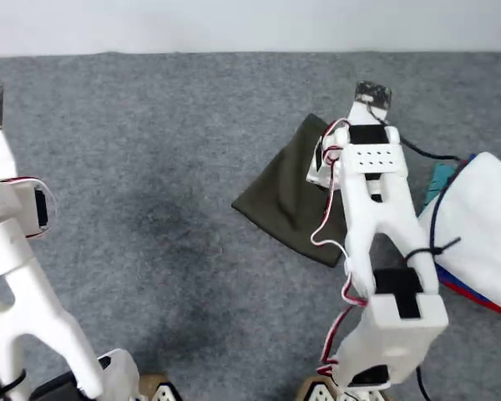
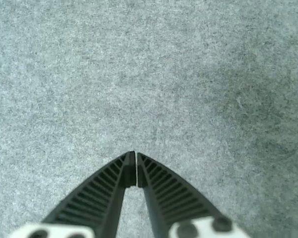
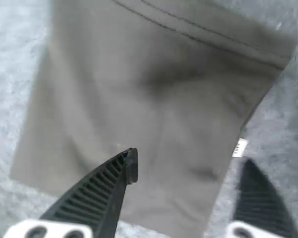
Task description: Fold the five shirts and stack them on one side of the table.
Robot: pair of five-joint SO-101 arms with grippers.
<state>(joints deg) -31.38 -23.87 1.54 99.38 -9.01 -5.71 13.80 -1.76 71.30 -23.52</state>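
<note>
Olive folded shirt (image 1: 282, 199) lies flat on the grey desk (image 1: 150, 150), near the pile topped by a white shirt (image 1: 484, 221) at the right edge. Right gripper (image 3: 188, 166) is over the olive shirt, jaws apart. Left gripper (image 2: 135, 166) is over bare desk, jaws together. Fabric looks light and limp, likely to sag or unfold; I'd pinch a folded edge through all layers.

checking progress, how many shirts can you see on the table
5: a folded olive shirt under the right gripper; a white shirt at the table's right side, lying over teal, blue and red edges. More may be hidden.
</note>
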